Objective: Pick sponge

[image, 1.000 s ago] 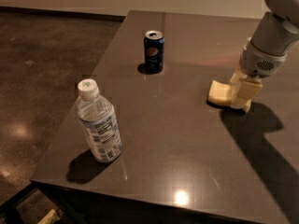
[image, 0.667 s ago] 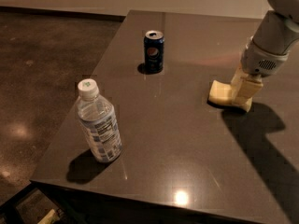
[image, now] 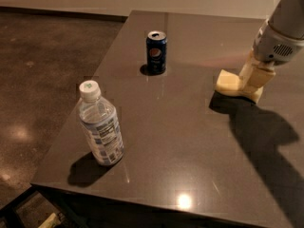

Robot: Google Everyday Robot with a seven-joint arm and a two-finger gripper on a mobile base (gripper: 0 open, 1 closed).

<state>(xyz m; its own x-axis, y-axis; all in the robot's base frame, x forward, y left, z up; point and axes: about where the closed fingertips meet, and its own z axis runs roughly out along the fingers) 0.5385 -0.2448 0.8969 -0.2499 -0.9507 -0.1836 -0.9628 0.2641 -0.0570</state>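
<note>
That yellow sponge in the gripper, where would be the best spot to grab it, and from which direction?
Probably across its middle, pinching two opposite edges, coming straight down from above, though the sponge is already lifted off the table. The gripper holds it by its end away from the soda can.

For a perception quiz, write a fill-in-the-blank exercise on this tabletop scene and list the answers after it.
1. The clear plastic water bottle has a ____ cap.
2. The blue metal soda can stands ____ on the dark grey table.
3. The robot's gripper is holding up the pale yellow foam ____, at the right of the picture.
Missing words: white; upright; sponge.
</note>
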